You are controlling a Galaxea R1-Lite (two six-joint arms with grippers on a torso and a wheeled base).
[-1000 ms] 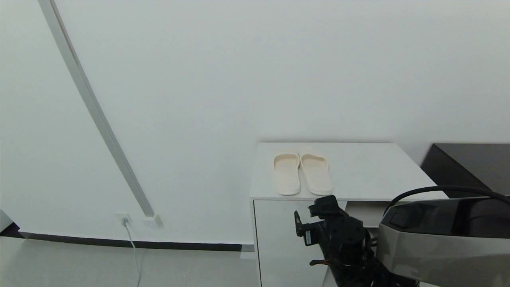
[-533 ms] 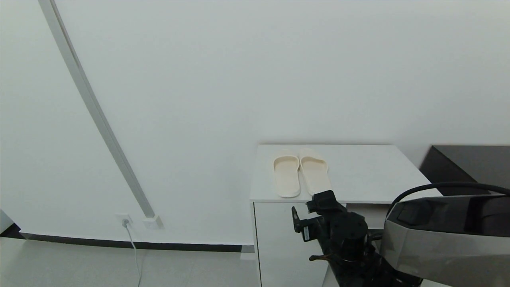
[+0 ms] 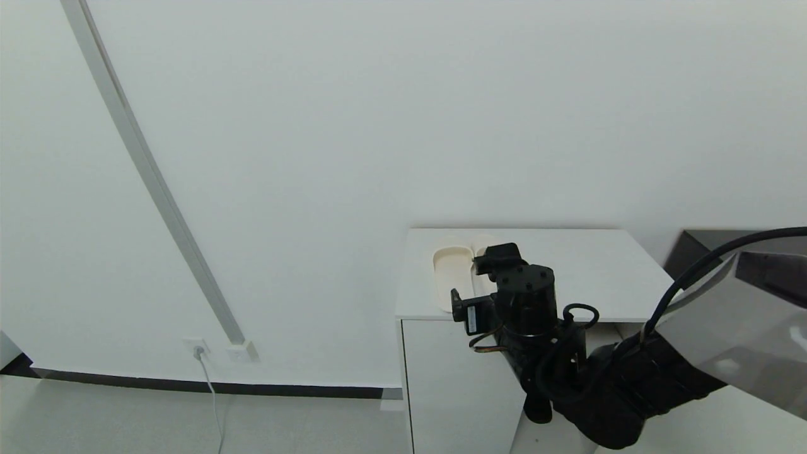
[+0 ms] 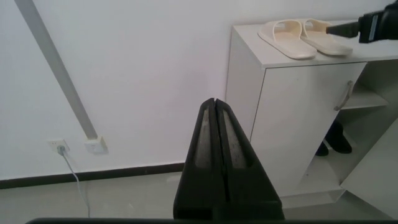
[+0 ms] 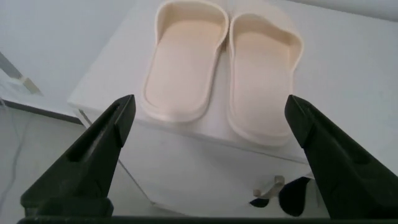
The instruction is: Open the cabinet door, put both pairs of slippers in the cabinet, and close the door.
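- The step in hand, as I judge, is picking up the cream slippers [image 5: 186,68]. They lie side by side on top of the cabinet [image 4: 298,112], and a dark pair [image 4: 334,138] sits inside on a shelf.
- The right end effector [image 5: 209,99] hovers near them, spread wide and empty.
- The left end effector [image 4: 216,106] is pressed closed and holds nothing.
- The next move probably calls for lowering and pinching both slippers together.

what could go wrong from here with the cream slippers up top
1. The cream slippers lie side by side with their near ends close to the cabinet top's front edge; a nudge from the right end effector might tip one to the floor.
2. Its jaws stand wide open across both slippers, so closing may catch only one.
3. A dark pair already sits inside the cabinet; the cream pair could bump it.
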